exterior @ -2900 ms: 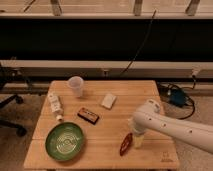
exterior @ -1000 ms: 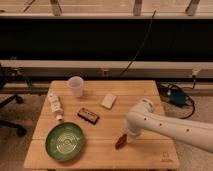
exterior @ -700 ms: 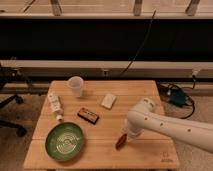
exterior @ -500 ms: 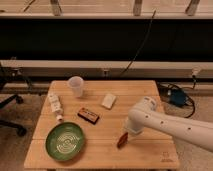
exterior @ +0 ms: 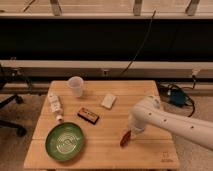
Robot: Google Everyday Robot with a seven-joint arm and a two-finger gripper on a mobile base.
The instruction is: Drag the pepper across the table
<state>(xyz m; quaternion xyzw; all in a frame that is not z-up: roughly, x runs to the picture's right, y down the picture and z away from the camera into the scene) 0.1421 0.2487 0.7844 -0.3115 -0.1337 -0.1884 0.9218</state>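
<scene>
Nearest the camera, the light-wood table (exterior: 107, 152) carries a green plate (exterior: 65, 141), which lies well off to the camera's left of the gripper (exterior: 131, 131). The gripper itself sits low over the near-right part of the tabletop at the end of the white arm (exterior: 170, 120), which reaches in from the right. The arm's bulky wrist covers it, so it cannot be told how far open it is, but it apparently has hold of the pepper. The pepper (exterior: 125, 139) is immediately on the near side of the gripper, apparently held at its upper end by the fingers. Its long axis runs diagonally, the pointed end aimed at the near edge and slightly to the camera's left. Since the pepper sticks out on that near-left side, a drag would probably have to keep a firm grip so that it follows instead of pivoting free. Beyond the gripper and to the camera's left rests a dark rectangular box (exterior: 88, 115), then a white tube (exterior: 55, 106), farther back a white packet (exterior: 108, 100), and farthest away a clear cup (exterior: 76, 86).
</scene>
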